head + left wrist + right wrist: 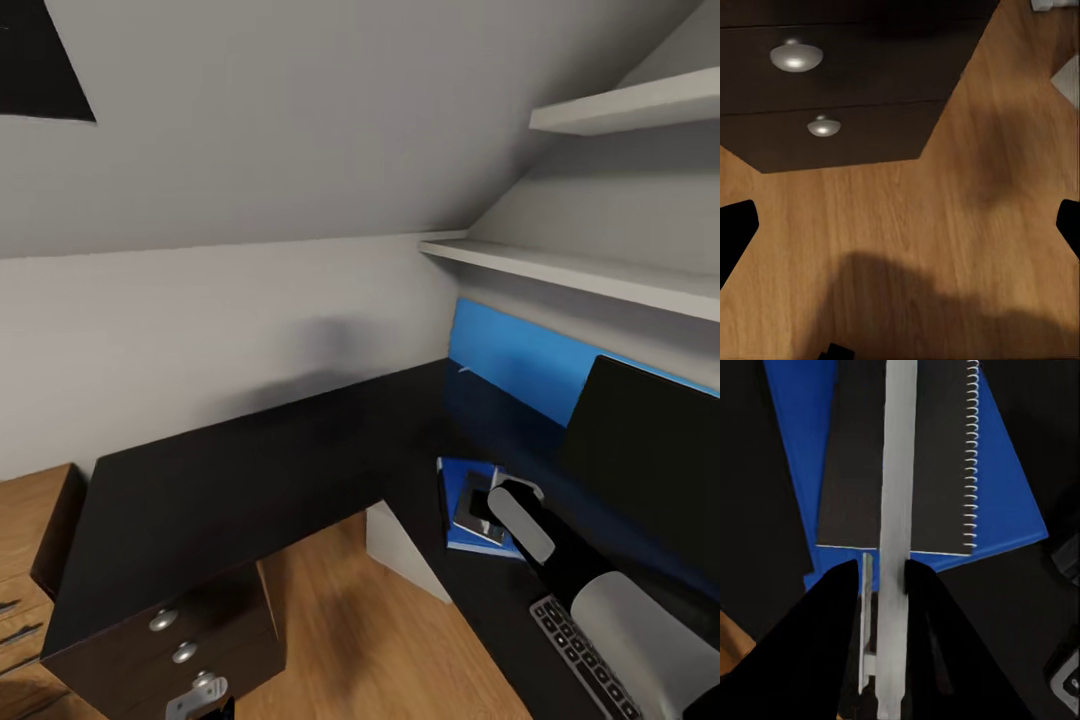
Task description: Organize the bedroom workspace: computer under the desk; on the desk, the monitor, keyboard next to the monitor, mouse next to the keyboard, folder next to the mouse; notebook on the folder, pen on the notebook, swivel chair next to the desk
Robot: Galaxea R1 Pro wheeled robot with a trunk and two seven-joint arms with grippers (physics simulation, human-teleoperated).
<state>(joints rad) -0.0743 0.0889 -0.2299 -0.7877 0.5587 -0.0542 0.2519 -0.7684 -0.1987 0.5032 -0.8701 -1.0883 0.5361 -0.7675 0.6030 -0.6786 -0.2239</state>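
Now, step in hand: you are on the last stacking move, the pen (pixel 897 487) going onto the notebook (pixel 855 457), which already lies on the folder (pixel 1009 502).
Right gripper (pixel 883 574): its jaws are nearly closed, pinching the near end of the pen; the white shaft runs forward from between them, over the notebook's dark cover.
Pen height: I cannot tell from the right wrist view whether the shaft is resting on the cover or just above it.
Next move, as I judge it: bring the pen flat on the notebook, then part the jaws only a little and lift straight off, since a thin round stick may roll toward the spiral edge or off the stack.
Stack on the counter: in the head view the folder (pixel 462 478) sits at about 4 o'clock from picture centre on the black counter (pixel 230 470), with the notebook (pixel 476 512) on it, just beside your right forearm.
Neighbours: the monitor (pixel 650 455) stands at 3 o'clock behind the arm, and the keyboard (pixel 580 655) shows at 5 o'clock.
Head view gives: the layout, shelves and drawer knobs, but your arm hides the pen and the grip.
Right wrist view gives: the grip and the pen's line along the notebook.
Left gripper (pixel 900 225): jaws spread wide and holding nothing, over the wood floor near the drawers (pixel 832 97).
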